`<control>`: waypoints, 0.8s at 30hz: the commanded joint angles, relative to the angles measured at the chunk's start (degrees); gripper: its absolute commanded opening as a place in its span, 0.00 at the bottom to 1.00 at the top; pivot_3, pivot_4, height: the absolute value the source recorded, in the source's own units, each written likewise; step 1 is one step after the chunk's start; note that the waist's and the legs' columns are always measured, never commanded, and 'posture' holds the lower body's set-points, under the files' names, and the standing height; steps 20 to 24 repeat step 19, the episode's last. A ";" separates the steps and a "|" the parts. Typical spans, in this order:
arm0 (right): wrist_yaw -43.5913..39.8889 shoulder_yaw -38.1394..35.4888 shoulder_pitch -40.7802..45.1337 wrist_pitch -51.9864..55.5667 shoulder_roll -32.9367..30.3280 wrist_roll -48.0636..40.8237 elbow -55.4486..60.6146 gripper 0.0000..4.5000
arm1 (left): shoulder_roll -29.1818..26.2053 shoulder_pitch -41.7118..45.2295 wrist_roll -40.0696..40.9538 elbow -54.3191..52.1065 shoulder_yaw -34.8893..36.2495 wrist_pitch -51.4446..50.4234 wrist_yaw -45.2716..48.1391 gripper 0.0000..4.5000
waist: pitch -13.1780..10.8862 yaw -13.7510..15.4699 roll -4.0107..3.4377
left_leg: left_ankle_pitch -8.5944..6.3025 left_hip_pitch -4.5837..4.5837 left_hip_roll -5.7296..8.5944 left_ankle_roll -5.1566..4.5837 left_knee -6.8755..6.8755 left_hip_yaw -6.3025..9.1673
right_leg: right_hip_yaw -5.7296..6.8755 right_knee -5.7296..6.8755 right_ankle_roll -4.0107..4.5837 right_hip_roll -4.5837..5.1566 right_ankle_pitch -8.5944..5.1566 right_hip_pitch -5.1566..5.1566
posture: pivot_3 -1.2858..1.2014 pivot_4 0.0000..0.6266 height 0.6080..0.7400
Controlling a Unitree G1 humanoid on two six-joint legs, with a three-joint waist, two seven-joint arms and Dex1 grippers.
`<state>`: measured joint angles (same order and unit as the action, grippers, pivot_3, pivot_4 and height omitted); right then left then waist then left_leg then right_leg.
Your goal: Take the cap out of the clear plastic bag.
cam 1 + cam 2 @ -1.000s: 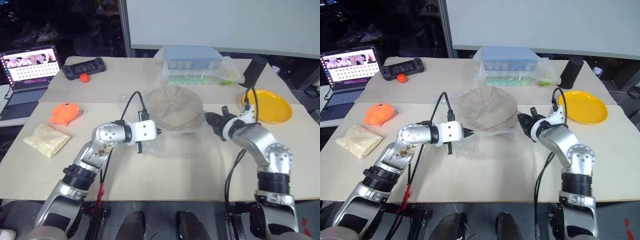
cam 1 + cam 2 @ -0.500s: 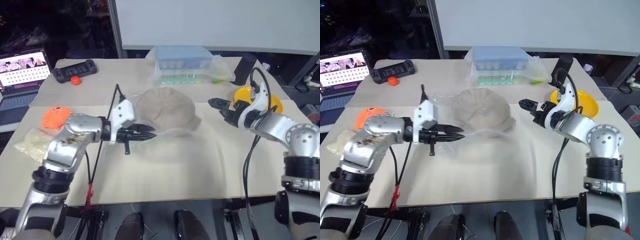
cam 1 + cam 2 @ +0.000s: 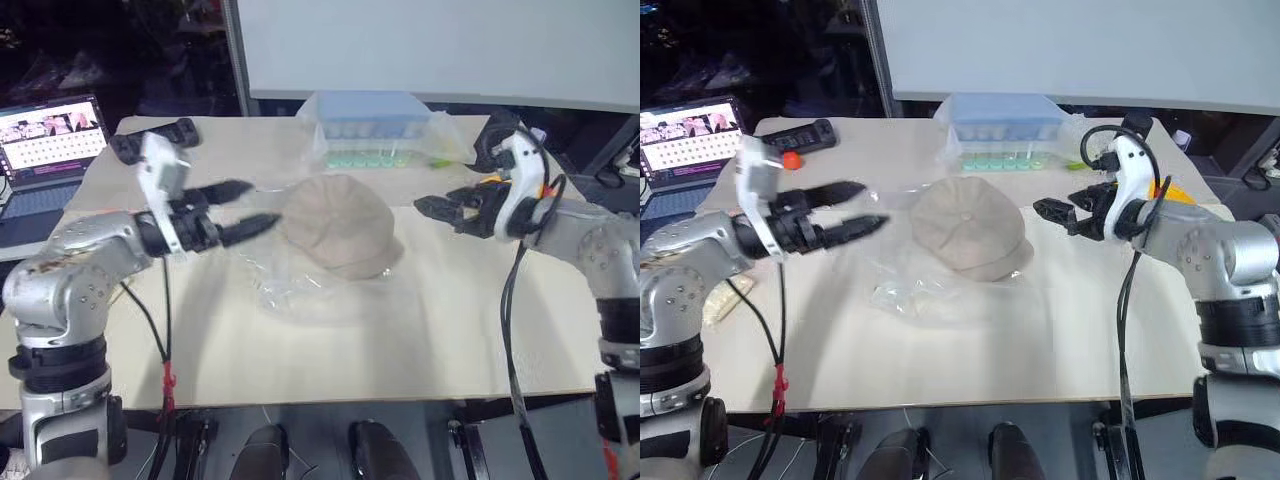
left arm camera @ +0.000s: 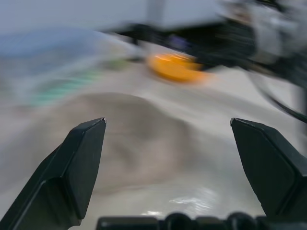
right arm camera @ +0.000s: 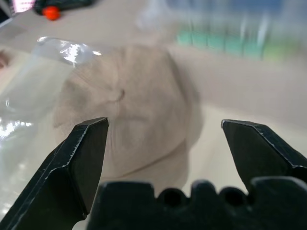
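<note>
Our left gripper [image 3: 245,208] and right gripper [image 3: 440,208] hover with jaws wide apart, empty, on either side of the cap [image 3: 340,225]. The cap lies mid-table, seemingly on the bag [image 3: 290,290] more than in it. We should pin the bag's loose edge with one gripper and pinch the cap's brim with the other.

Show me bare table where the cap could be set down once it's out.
The near strip of table, in front of the clear plastic bag and cap, is bare. The back is crowded: wrapped box, yellow plate, controller.
</note>
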<state>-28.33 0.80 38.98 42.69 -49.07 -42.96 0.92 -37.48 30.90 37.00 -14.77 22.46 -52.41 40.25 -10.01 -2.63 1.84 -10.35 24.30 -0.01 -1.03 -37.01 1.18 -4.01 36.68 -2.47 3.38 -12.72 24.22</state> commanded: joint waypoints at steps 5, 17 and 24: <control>3.78 -3.00 -14.16 -18.80 8.31 15.71 -0.11 1.00 | 11.39 -19.93 -12.75 -11.32 4.22 13.36 -20.63 1.00 | 0.12 0.57 0.23 | -0.02 0.04 -0.07 0.04 0.02 0.05 | -0.03 0.00 0.05 0.09 0.03 0.03 | 0.52 0.24 1.00; 9.31 -2.54 -20.47 -34.13 21.67 29.84 -12.41 1.00 | 24.47 -35.36 -25.61 -7.48 -5.05 33.70 -29.59 1.00 | 0.36 1.57 0.13 | 0.00 -0.26 -0.15 0.19 0.03 -0.18 | -0.10 0.05 0.19 -0.01 0.11 -0.17 | 0.52 0.24 1.00; 9.85 -3.23 -19.44 -35.34 22.86 30.74 -15.23 1.00 | 24.78 -35.47 -23.99 -6.41 -5.01 33.58 -28.48 1.00 | 0.36 1.59 0.13 | 0.01 -0.31 -0.06 0.19 0.03 -0.22 | -0.10 0.07 0.21 -0.04 0.11 -0.20 | 0.52 0.24 1.00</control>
